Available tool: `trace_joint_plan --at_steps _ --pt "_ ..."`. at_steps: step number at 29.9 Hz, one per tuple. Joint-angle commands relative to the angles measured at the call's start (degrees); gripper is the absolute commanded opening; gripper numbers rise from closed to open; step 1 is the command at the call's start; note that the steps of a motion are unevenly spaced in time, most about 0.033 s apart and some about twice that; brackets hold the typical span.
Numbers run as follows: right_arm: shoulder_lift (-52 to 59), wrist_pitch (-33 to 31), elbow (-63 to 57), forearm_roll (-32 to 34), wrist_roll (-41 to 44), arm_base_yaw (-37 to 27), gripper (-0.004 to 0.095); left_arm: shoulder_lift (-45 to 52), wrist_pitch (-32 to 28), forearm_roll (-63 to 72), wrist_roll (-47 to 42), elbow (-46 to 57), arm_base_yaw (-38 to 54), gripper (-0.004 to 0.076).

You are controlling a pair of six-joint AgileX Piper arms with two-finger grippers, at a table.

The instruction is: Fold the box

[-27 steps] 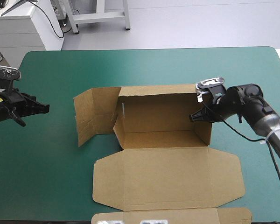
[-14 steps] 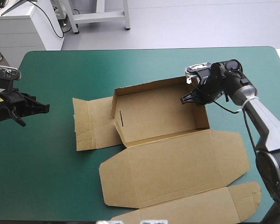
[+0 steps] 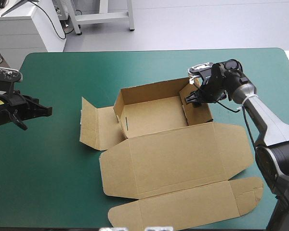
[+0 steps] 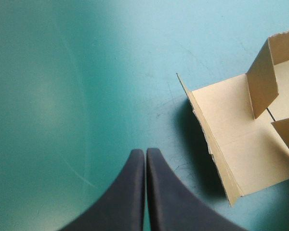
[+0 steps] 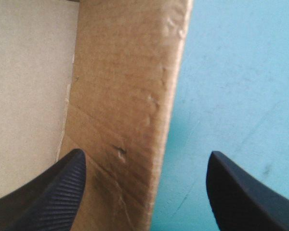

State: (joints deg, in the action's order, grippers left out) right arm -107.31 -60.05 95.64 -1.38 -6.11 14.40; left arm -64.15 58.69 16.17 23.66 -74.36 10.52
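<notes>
Over at the left side of the table the left gripper (image 3: 47, 110) hangs above the bare teal-green cover (image 3: 58, 168), its black fingers pressed together into one point, holding nothing. It is well apart from the box (image 3: 168, 139), with open cover between the two; its own camera shows the same shut tips (image 4: 145, 151) aimed at bare cover, with the box off to the right.

Next along, the brown box sits around the middle of the table. Its side flap (image 3: 97, 127) on the left lies mostly flat, with the outermost strip tilted up off the cover. Beside that stands the tray part, its walls raised and its top open. From the tray's near wall the lid (image 3: 176, 161) spreads flat toward the near edge of the table, with the long tuck flap lying flat beyond it.

At the tray's right end the right gripper (image 3: 189, 99) reaches down over the end wall. Its fingers are spread wide, and from its wrist view (image 5: 147, 155) the upright wall (image 5: 130, 96) stands between them, one finger on the tray's inner side and the other out over the cover. From here I can't quite tell whether either finger is touching the board.
</notes>
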Motion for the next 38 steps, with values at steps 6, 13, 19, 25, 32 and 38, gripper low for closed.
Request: trace_joint_plan --at_steps 6,13,19,25,32,38 --pt "3.27 -9.1 5.86 1.06 -1.59 -0.34 0.0696 1.26 -3.01 2.18 -0.26 -1.42 0.0 -0.0008" --pt "3.4 -10.89 5.71 0.94 -2.24 -0.34 0.0697 1.26 -3.01 2.66 0.12 -1.42 0.0 -0.0008" --pt "2.97 -9.93 5.71 0.79 -3.46 -0.34 0.0696 1.26 -3.01 2.66 0.23 -1.42 0.0 -0.0008" --pt "-0.99 -9.79 5.71 0.79 -3.84 -0.34 0.0696 1.26 -3.03 2.66 0.23 -1.42 0.0 -0.0008" --pt "-3.59 -10.26 5.71 0.79 -3.73 -0.34 0.0611 1.26 -3.03 2.66 0.23 -1.42 0.0 -0.0008" --pt "-3.59 -10.26 5.83 0.92 -3.73 -0.34 0.0097 1.26 -2.93 2.66 0.23 -1.42 0.0 -0.0008"
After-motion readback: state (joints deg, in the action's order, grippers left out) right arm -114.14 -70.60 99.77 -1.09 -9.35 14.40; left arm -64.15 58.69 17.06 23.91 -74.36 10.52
